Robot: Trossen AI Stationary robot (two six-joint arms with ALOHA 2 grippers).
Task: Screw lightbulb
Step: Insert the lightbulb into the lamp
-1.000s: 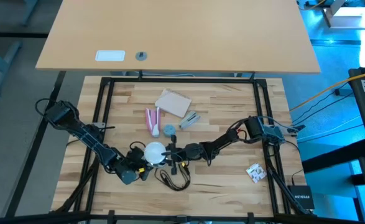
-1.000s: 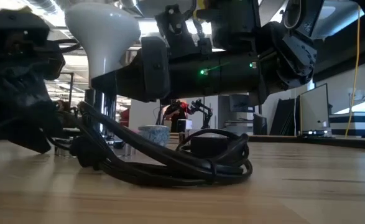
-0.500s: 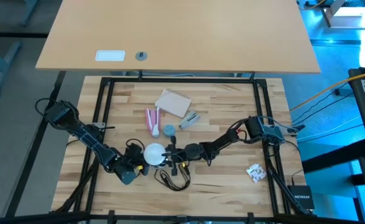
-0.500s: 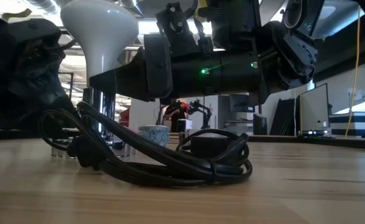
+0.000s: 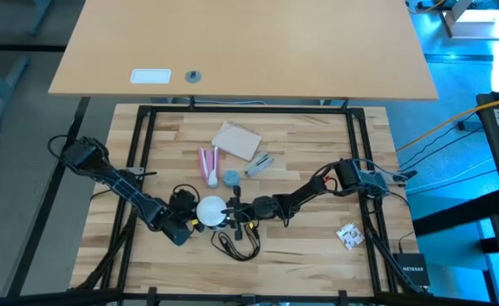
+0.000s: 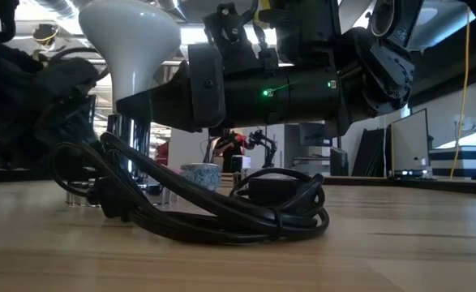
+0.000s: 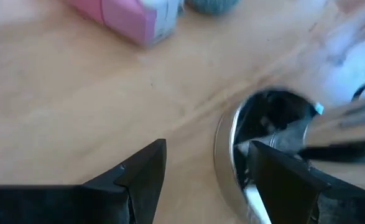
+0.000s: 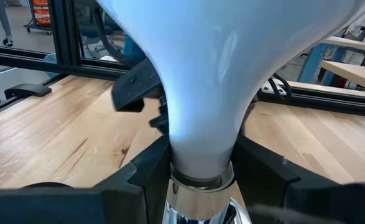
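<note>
Right wrist view: the pale white glass lightbulb (image 8: 201,81) is clamped at its neck by the right pincer (image 8: 198,165); beside the lightbulb, the left pincer (image 5: 184,223) is part open.

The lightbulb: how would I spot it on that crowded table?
Look at the wooden table, near its middle where the two dark arms meet. The lightbulb stands there, the right gripper shut on its neck, above a coiled black cord. It is the only pale whitish rounded dome; the pink object and small blue cap lie farther back.
</note>
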